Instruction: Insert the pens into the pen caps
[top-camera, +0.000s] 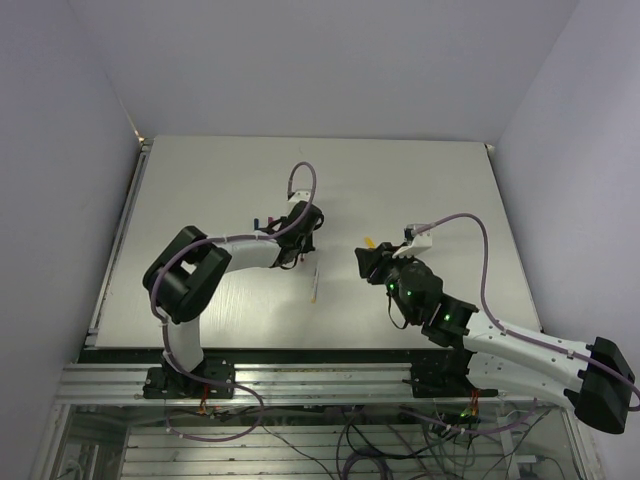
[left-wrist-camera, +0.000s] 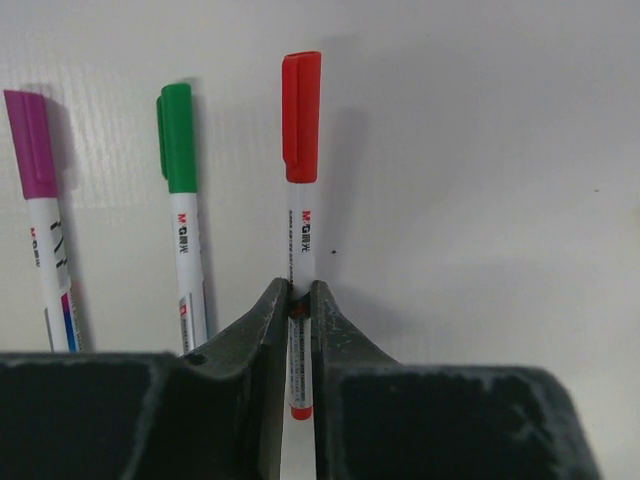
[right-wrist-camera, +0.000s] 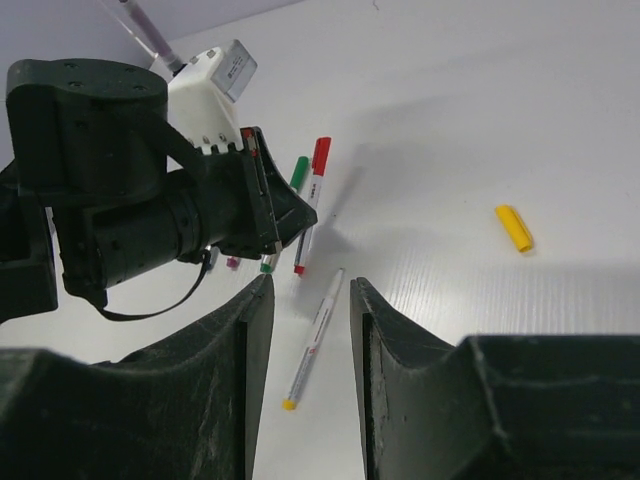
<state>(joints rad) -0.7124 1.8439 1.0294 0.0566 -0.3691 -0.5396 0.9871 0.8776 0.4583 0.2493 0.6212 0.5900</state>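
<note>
Checking progress from my end. Nearest the bases (top-camera: 190, 380), the yellow pen (right-wrist-camera: 314, 340) lies uncapped on the table (top-camera: 420, 180), well in from the near edge with bare room around it. My right gripper (right-wrist-camera: 310, 283) hangs well above the table, jaws apart, nothing in them. The yellow cap (right-wrist-camera: 514, 228) sits off to the right, apart from the pen, so that pair is left to do.

Further out, the left gripper (left-wrist-camera: 299, 287) has its jaws tight either side of the red pen (left-wrist-camera: 301, 225). I can't tell if it's pinching or loose. That red pen, the green pen (left-wrist-camera: 182, 220) and the purple pen (left-wrist-camera: 40, 220) all wear caps, lying side by side. I can't make out a blue one.

The tight spot is the two wrists close together mid-table; the far edge and the walls (top-camera: 60, 150) are well off.
</note>
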